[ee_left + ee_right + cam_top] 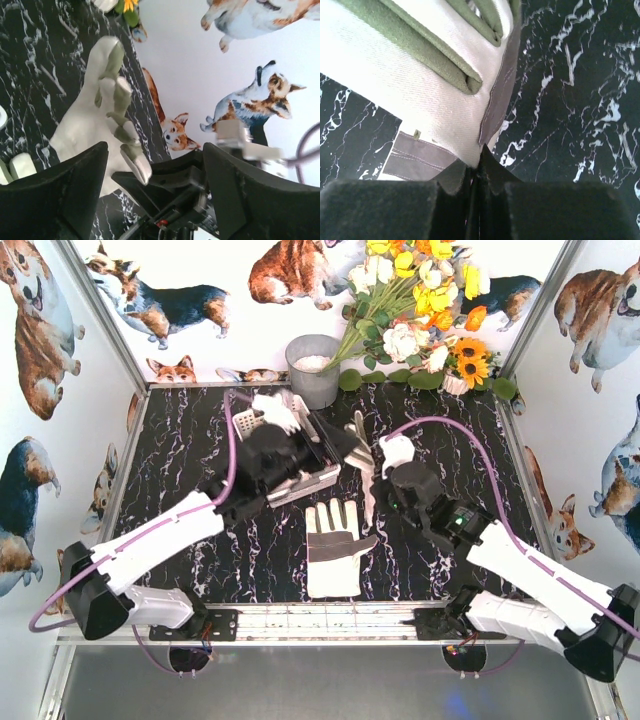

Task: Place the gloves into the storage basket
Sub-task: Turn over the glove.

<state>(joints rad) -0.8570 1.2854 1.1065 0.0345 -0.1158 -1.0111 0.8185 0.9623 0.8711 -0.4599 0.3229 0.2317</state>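
Glove [410, 85] edge in right hand [479, 167]

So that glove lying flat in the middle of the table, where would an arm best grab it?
The flat glove lies with its fingers pointing away and its cuff at the near end. It is probably best to pinch the cuff edge, coming straight down from above. The cuff is broad, lies flat, and has bare table around it, so nothing crowds the grip.
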